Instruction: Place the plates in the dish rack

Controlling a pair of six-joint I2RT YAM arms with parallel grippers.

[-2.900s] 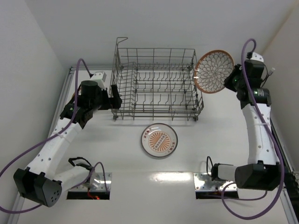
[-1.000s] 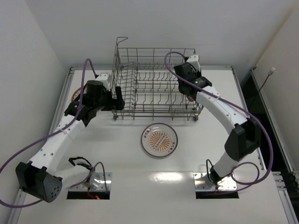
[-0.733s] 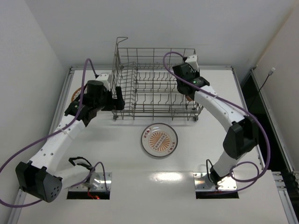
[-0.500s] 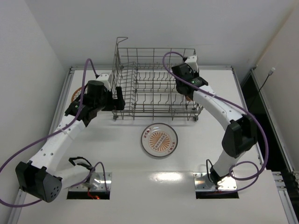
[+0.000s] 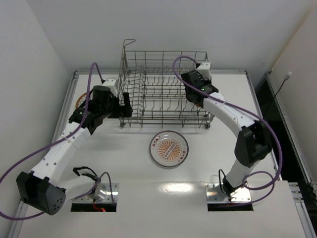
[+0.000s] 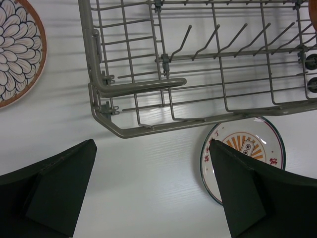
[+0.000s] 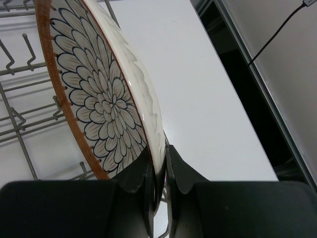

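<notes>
Since almost three seconds ago my right arm has swung in from beyond the right end of the dish rack (image 5: 166,89), carrying the petal plate (image 5: 200,104) with it. From above, my right pincer (image 5: 197,96) now hangs over the rack's right end, and only an orange sliver of the plate shows below the wrist. My left pincer (image 5: 127,105) sits just beside the rack's left end wall. The second petal plate (image 5: 79,100) lies flat on the table (image 5: 124,168) left of the rack, partly hidden by my left arm. The sunburst plate (image 5: 169,148) lies flat on the table in front of the rack, apart from it.

At my left wrist, the left pincer (image 6: 152,146) is spread wide with nothing between its fingers (image 6: 64,183). The dish rack's corner (image 6: 143,85) lies beyond it. The second petal plate (image 6: 17,49) is at the upper left, and the sunburst plate (image 6: 247,148) shows beside the right finger, partly under the rack's edge.

At my right wrist, the right pincer (image 7: 158,168) is clamped on the rim of the petal plate (image 7: 104,99). The plate stands on edge, leaning slightly, with its patterned face towards the rack's tines (image 7: 15,119). Bare table (image 7: 198,74) lies on its other side. I cannot tell whether the plate touches a tine.
</notes>
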